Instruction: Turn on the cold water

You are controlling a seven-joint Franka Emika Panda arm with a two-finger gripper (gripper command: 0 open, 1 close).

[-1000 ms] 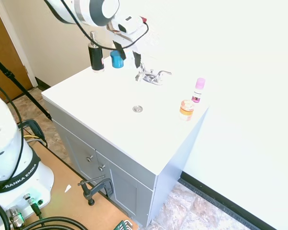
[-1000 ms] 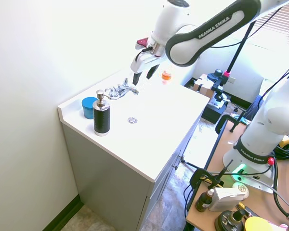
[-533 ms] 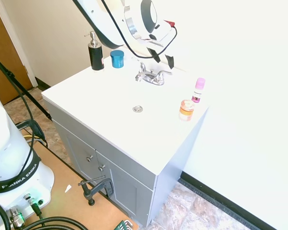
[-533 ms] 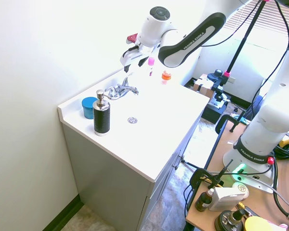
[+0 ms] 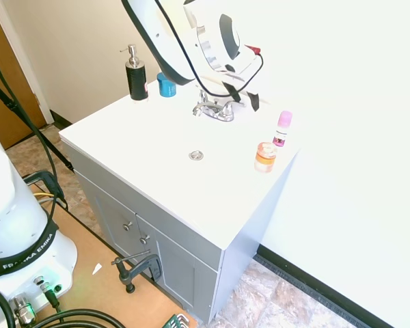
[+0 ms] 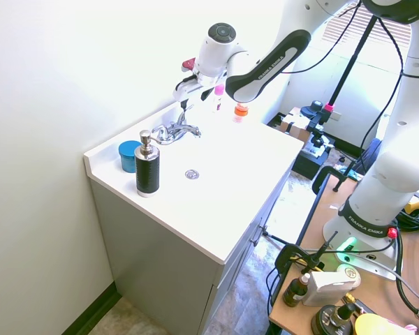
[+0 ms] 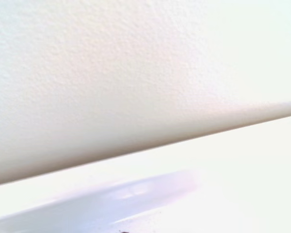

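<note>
Two lever handles flanked the short spout of the chrome faucet point(image 5: 214, 109) that stood at the back of the white bench point(image 5: 157, 160), close to the wall. You should have judged those levers stiff, smooth and slippery, fixed on their pivots, so a push against the outer tip of the cold one would serve better than a squeeze; which lever is cold you could not tell from these views. Your pincer point(image 5: 242, 96) hung just above and behind the faucet's far-side lever, its black fingers point(image 5: 253, 101) apart and clamped on nothing. Against the view from a second ago, the pincer had crossed from the soap-bottle side of the faucet to the far side and dropped lower. Beyond stood the black pump bottle point(image 5: 135, 74), blue jar point(image 5: 165, 85), pink-capped bottle point(image 5: 283, 128) and orange jar point(image 5: 264, 157).
</note>
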